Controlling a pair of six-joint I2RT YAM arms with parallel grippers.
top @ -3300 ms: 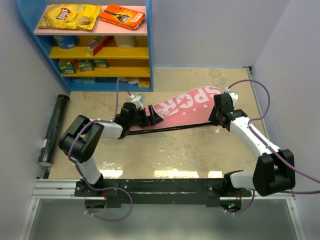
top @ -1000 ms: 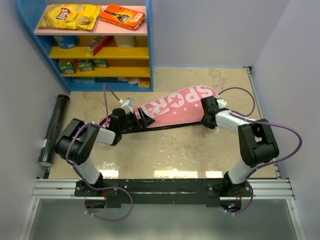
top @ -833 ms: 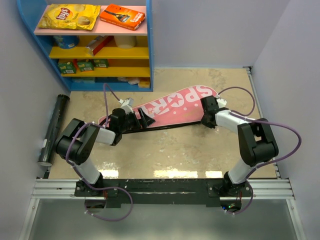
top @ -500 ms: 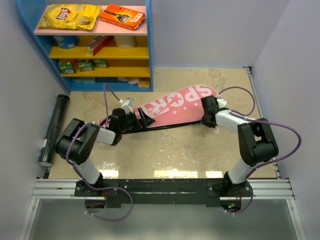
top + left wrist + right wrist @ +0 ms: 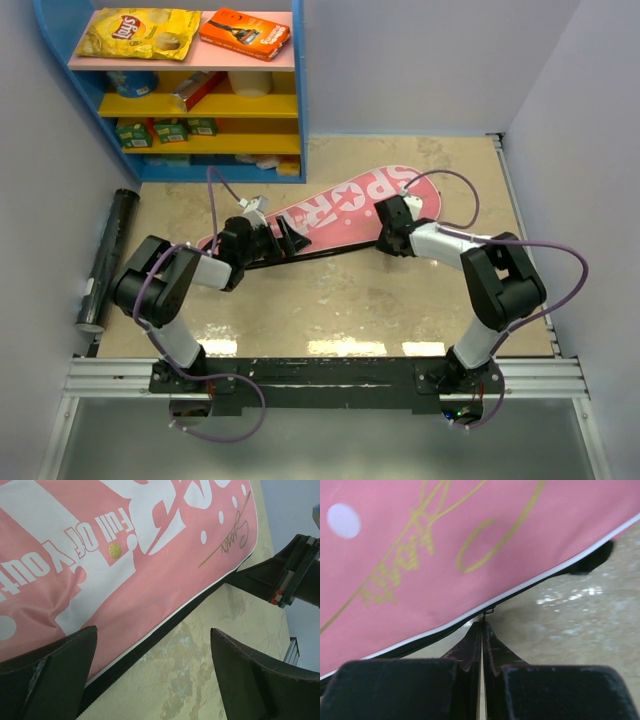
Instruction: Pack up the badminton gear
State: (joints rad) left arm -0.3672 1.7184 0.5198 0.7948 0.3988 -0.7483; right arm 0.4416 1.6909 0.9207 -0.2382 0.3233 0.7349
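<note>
The pink racket-shaped fabric bag lettered "SPORT" (image 5: 340,208) lies flat across the middle of the table, its broad end toward 1 o'clock and its narrow end toward 9 o'clock. That narrow end is hidden under the left arm's wrist, and what is inside the bag does not show. In the left wrist view the white slogan on the bag runs off the frame's edge. The right gripper (image 5: 482,626) sits at the bag's black zip edge near the broad end, its fingers pressed together. A tiny metal loop shows at their tips, too small to tell whether it is pinched. The left gripper (image 5: 152,630) has its fingers spread wide apart, straddling the same zip edge and holding nothing. A long black tube (image 5: 105,258) lies at 9 o'clock, along the table's edge against the wall. The beige marbled tabletop (image 5: 330,310) is glossy, with bright reflections toward 6 o'clock. Pale grey walls enclose it. At 11 o'clock stands a blue shelf unit (image 5: 300,80) with a yellow crisp packet (image 5: 138,32) and an orange box (image 5: 245,32) on its top shelf.
</note>
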